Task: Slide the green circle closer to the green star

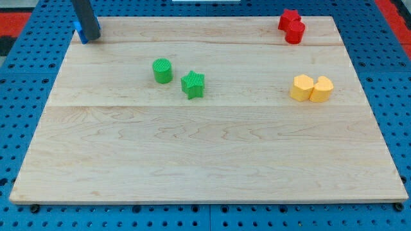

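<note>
You see the green circle (162, 70) standing just up-left of the green star (192, 85), nearly touching.

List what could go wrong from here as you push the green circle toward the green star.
My tip sits far off at the view's top left, against a blue block, which may get dragged. The green circle already lies close to the green star: an overlong push could knock the star away.

- The tabletop (212, 160) looks like pale, matt wood with fine grain and visible plank seams.
- The green circle (162, 70) and green star (192, 84) look like matt plastic with ribbed faces.
- The yellow blocks (311, 88) appear smooth, slightly glossy plastic.
</note>
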`<act>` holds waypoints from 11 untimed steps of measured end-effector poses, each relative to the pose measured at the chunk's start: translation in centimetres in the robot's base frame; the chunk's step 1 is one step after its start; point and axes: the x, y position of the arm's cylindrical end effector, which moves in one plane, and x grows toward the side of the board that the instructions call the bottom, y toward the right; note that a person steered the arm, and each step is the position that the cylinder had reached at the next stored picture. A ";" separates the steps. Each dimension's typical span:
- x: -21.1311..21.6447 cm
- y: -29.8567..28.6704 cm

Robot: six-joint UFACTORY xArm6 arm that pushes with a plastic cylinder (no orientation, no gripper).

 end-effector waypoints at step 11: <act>10.1 16.8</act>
